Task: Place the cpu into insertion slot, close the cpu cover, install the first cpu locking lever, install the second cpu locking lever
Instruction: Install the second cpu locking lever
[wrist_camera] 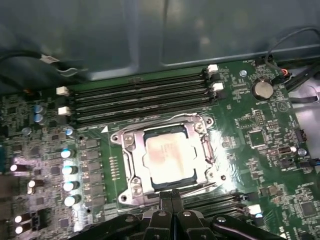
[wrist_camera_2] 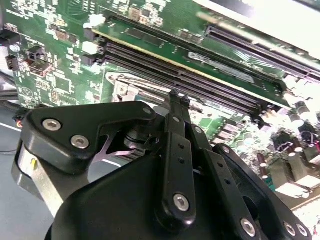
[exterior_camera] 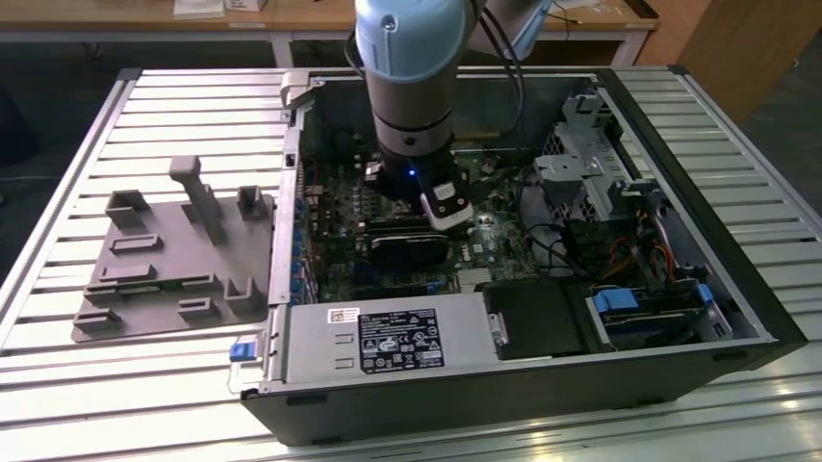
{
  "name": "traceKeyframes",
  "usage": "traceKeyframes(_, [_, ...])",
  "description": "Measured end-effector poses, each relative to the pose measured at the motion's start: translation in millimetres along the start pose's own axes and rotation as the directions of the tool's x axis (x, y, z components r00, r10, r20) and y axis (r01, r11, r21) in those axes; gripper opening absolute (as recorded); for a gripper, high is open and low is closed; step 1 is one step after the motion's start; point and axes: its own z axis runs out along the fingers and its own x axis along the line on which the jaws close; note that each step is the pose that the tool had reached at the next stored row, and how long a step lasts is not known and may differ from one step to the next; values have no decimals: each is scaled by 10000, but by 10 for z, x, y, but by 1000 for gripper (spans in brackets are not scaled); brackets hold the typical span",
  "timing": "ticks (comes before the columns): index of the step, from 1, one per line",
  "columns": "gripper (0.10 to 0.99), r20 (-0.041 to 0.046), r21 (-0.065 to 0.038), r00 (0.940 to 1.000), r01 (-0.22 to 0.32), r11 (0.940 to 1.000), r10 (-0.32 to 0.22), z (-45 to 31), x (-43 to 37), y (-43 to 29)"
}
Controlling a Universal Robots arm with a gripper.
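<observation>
Black tool point(wrist_camera: 171, 196) fingers pressed together, clenched on nothing, tips at the near edge of the insertion slot point(wrist_camera: 167, 156) in the first wrist view. Silver cpu point(wrist_camera: 167, 159) already sits in the slot with the cpu cover point(wrist_camera: 131, 165) down around it, metal frame edges around the chip; memory slots point(wrist_camera: 140, 97) lie just beyond. Judging the lever step is in hand: keep the closed tips low and square to the socket edge, push slowly, avoid scraping the green board.
</observation>
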Motion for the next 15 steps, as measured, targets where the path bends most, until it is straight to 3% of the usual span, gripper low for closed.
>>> traceKeyframes(3, [102,18,91,10000,9,10000,-9,14,-22,46])
traceKeyframes(9, [102,50,269,10000,32,9996,-33,64,6,235])
traceKeyframes(15, [102,143,772,9999,85,9970,-96,103,35,385])
